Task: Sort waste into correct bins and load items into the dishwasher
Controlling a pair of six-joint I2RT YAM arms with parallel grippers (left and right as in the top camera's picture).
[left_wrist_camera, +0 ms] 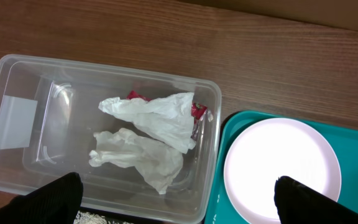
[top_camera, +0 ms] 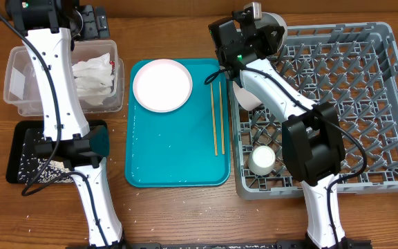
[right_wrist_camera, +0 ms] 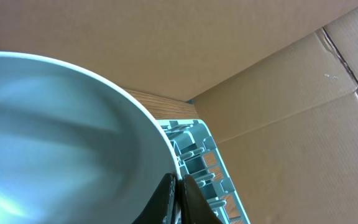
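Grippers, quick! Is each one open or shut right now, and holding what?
Left gripper: open, holding nothing.
Right gripper: shut on the bowl.

From where I stand the tabletop (top_camera: 185, 214) is brown wood with plain grain and a dull sheen. The tub (left_wrist_camera: 17, 74) is clear plastic, smooth and slightly hazy, glossy along its rim. The napkins (left_wrist_camera: 160, 118) in it are soft white paper, crumpled and matt. The teal tray (top_camera: 178, 152) is smooth, shiny plastic. The small plate (left_wrist_camera: 278, 168) is a bright, glossy white. The chopsticks (top_camera: 215, 117) are pale bare wood. The dish rack (top_camera: 365, 83) is matt grey plastic. The bowl is smooth and glossy, with soft reflections. The cardboard (right_wrist_camera: 260, 74) behind it is brown, matt and creased. The left pincer (left_wrist_camera: 176, 186) has matt black fingers (left_wrist_camera: 55, 199) with fine ribbing.
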